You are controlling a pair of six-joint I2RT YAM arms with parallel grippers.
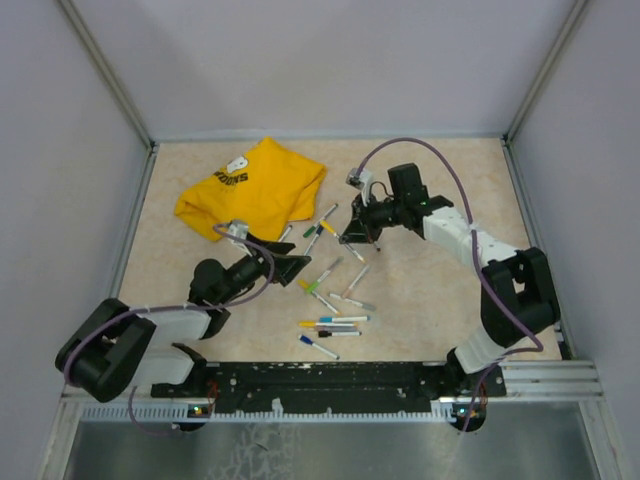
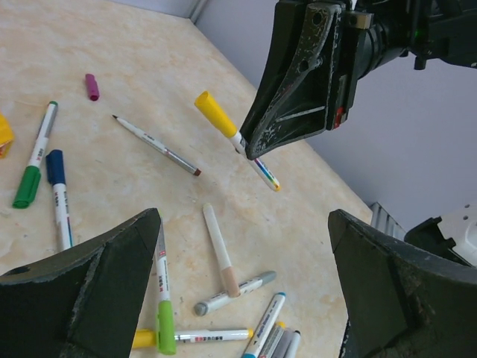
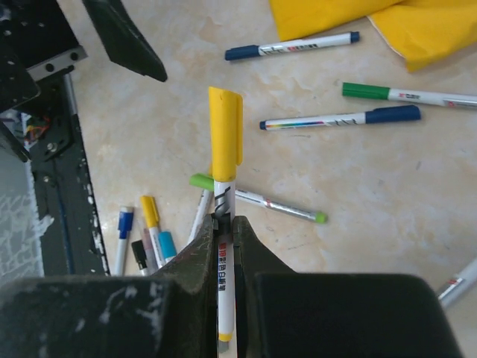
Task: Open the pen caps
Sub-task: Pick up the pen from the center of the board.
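Observation:
My right gripper (image 3: 226, 224) is shut on the white barrel of a pen (image 3: 226, 261), and its yellow cap (image 3: 225, 134) sticks out past the fingertips, still on the pen. From above, this gripper (image 1: 352, 237) hangs over the middle of the table. My left gripper (image 2: 242, 224) stands wide open with nothing between its fingers, a short way from the yellow cap (image 2: 216, 113). In the top view the left gripper (image 1: 303, 262) is left of the right one. A loose purple cap (image 2: 92, 86) and an uncapped pen (image 2: 156, 145) lie on the table.
A yellow T-shirt (image 1: 252, 188) lies at the back left. Several capped pens are scattered below the grippers: green (image 2: 33, 160), blue (image 2: 58, 194), and a bunch (image 1: 330, 325) near the front. A black rail (image 1: 330, 375) runs along the near edge, and walls enclose the table.

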